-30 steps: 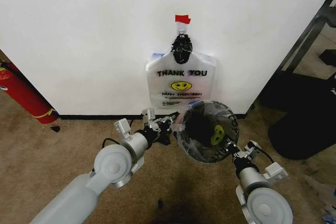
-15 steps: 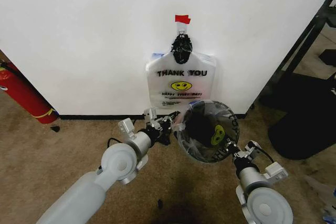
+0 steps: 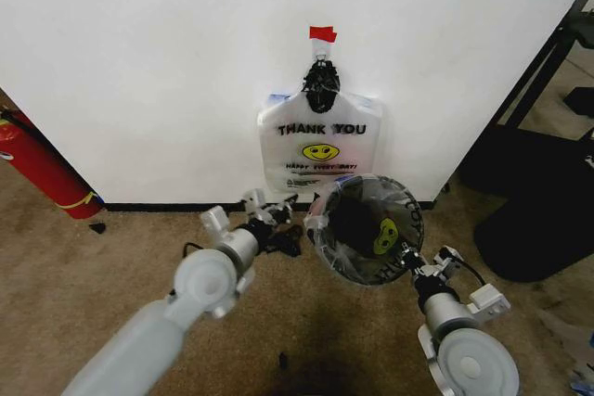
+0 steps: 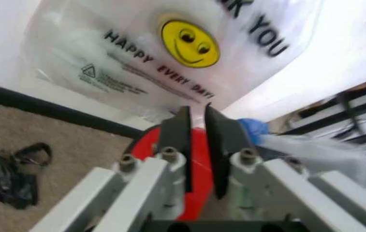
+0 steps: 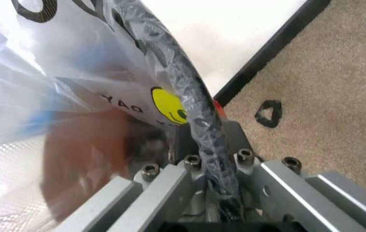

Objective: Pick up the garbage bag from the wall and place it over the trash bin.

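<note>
The garbage bag [image 3: 385,234], thin crinkly plastic with a yellow smiley, lines the trash bin [image 3: 364,271] and is stretched over its round rim. The bin stands on the carpet at the foot of the wall [image 3: 167,71]. My right gripper [image 3: 406,260] is at the near right of the rim. In the right wrist view it [image 5: 202,133] is shut on the bag-covered rim [image 5: 192,101]. My left gripper [image 3: 281,227] is just left of the bin, apart from it. Its fingers [image 4: 183,135] stand a narrow gap apart with nothing between them.
A flat bundle of the same bags [image 3: 320,150] hangs on the wall under a black knot [image 3: 321,85] and red tape [image 3: 322,33]. A red extinguisher [image 3: 37,169] leans at the left. A large black object [image 3: 534,220] and a black frame [image 3: 548,53] stand at the right.
My left gripper has drawn back to the left, away from the bin's rim. The right gripper has stayed on the rim.
</note>
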You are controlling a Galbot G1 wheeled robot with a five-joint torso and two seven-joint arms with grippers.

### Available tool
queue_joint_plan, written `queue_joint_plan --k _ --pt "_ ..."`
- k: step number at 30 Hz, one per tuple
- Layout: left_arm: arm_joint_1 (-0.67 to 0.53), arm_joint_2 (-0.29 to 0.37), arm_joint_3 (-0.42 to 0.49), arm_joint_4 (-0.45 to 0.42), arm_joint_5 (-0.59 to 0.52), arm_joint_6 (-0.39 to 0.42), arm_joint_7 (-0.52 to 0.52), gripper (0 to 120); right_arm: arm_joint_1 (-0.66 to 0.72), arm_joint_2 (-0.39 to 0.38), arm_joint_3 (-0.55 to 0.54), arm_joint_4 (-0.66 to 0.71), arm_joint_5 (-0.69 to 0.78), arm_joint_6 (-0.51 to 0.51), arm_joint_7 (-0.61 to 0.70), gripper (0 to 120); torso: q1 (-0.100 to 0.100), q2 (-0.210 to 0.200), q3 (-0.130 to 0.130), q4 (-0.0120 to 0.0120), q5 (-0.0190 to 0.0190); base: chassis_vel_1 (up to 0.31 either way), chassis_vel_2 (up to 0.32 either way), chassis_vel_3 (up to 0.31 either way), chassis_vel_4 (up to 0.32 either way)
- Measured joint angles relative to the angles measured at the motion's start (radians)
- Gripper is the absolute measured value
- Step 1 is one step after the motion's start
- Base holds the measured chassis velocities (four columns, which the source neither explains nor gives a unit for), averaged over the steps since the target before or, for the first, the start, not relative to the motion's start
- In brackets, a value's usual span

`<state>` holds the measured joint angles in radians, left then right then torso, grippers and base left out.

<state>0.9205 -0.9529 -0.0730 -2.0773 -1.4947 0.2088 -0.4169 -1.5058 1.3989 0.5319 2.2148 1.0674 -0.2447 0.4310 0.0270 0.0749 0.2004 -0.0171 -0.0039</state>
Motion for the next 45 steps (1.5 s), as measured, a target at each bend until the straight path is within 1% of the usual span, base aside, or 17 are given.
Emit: queue_joint_plan --k 2,3,6,10,11,15,16,18,25,26,30,31,32,34,38,41,45 --pt "0.020 0.028 -0.018 -0.026 -0.047 0.005 0.031 25 0.000 0.001 0.007 0.000 0.004 -0.001 0.000 0 0.000 0.000 0.000 0.0003 0.0000 0.000 0.000 0.000 0.000" --pt "0.020 0.028 -0.018 -0.026 -0.047 0.005 0.031 25 0.000 0.001 0.007 0.000 0.004 -0.001 0.000 0 0.000 0.000 0.000 0.0003 0.0000 0.000 0.000 0.000 0.000" --pt "0.059 0.047 -0.014 -0.063 -0.059 0.020 0.080 38 -0.003 0.007 0.015 0.001 0.005 -0.001 0.000 0 0.000 0.000 0.000 -0.0002 0.0000 0.000 0.000 0.000 0.000" --pt "0.076 0.020 0.006 -0.082 -0.045 0.017 0.090 53 -0.004 0.009 0.014 -0.001 -0.006 -0.001 -0.001 0 0.000 0.000 0.000 -0.0002 -0.0001 0.000 0.000 0.000 0.000" --pt "0.076 0.020 0.006 -0.082 -0.045 0.017 0.090 53 -0.004 0.009 0.014 -0.001 -0.006 -0.001 -0.001 0 0.000 0.000 0.000 -0.0002 -0.0001 0.000 0.000 0.000 0.000" --pt "0.079 0.020 0.021 -0.090 -0.033 0.017 0.099 72 -0.010 0.009 0.019 0.000 -0.006 -0.001 -0.002 0 0.000 0.000 0.000 -0.0002 0.0000 0.000 0.000 0.000 0.000" --pt "0.082 0.022 0.024 -0.091 -0.028 0.016 0.101 74 -0.010 0.009 0.019 0.000 -0.006 -0.001 -0.002 0 0.000 0.000 0.000 -0.0002 0.0001 0.000 0.000 0.000 0.000" --pt "0.087 0.024 0.028 -0.092 -0.021 0.015 0.105 74 -0.010 0.011 0.019 0.000 -0.006 -0.001 -0.002 0 0.000 0.000 0.000 -0.0001 0.0001 0.000 0.000 0.000 0.000" --pt "0.099 0.025 0.035 -0.098 -0.004 -0.003 0.114 45 -0.005 0.017 0.015 -0.007 -0.009 0.000 -0.002 0 0.000 0.000 0.000 -0.0001 0.0000 0.000 0.000 0.000 0.000" --pt "0.099 0.025 0.035 -0.098 -0.004 -0.003 0.114 45 -0.005 0.017 0.015 -0.007 -0.009 0.000 -0.002 0 0.000 0.000 0.000 -0.0001 0.0000 0.000 0.000 0.000 0.000" --pt "0.099 0.026 0.041 -0.098 0.002 -0.009 0.115 30 -0.004 0.016 0.015 -0.007 -0.009 0.000 -0.001 0 0.000 0.000 0.000 -0.0001 0.0000 0.000 0.000 0.000 0.000" --pt "0.099 0.026 0.048 -0.097 0.016 -0.017 0.123 23 -0.004 0.016 0.015 -0.007 -0.009 0.000 -0.001 0 0.000 0.000 0.000 -0.0001 0.0000 0.000 0.000 0.000 0.000" --pt "0.099 0.026 0.048 -0.097 0.016 -0.017 0.123 23 -0.004 0.016 0.015 -0.007 -0.009 0.000 -0.001 0 0.000 0.000 0.000 -0.0001 0.0000 0.000 0.000 0.000 0.000" --pt "0.101 0.027 0.063 -0.094 0.051 -0.030 0.143 15 -0.004 0.015 0.015 -0.008 -0.009 0.000 -0.001 0 0.000 0.000 0.000 -0.0001 0.0000 0.000 0.000 0.000 0.000" --pt "0.101 0.024 0.081 -0.095 0.076 -0.039 0.155 0 -0.005 0.014 0.015 -0.009 -0.009 0.000 0.000 0 0.000 0.000 0.000 -0.0001 0.0000 0.000 0.000 0.000 0.000" --pt "0.097 0.018 0.085 -0.094 0.081 -0.040 0.153 0 -0.005 0.014 0.015 -0.009 -0.008 0.000 0.000 0 0.000 0.000 0.000 -0.0001 0.0000 0.000 0.000 0.000 0.000" --pt "0.082 0.008 0.095 -0.069 0.106 -0.051 0.137 0 -0.006 0.012 0.015 -0.009 -0.006 0.001 0.001 0 0.000 0.000 0.000 -0.0001 0.0000 0.000 0.000 0.000 0.000"
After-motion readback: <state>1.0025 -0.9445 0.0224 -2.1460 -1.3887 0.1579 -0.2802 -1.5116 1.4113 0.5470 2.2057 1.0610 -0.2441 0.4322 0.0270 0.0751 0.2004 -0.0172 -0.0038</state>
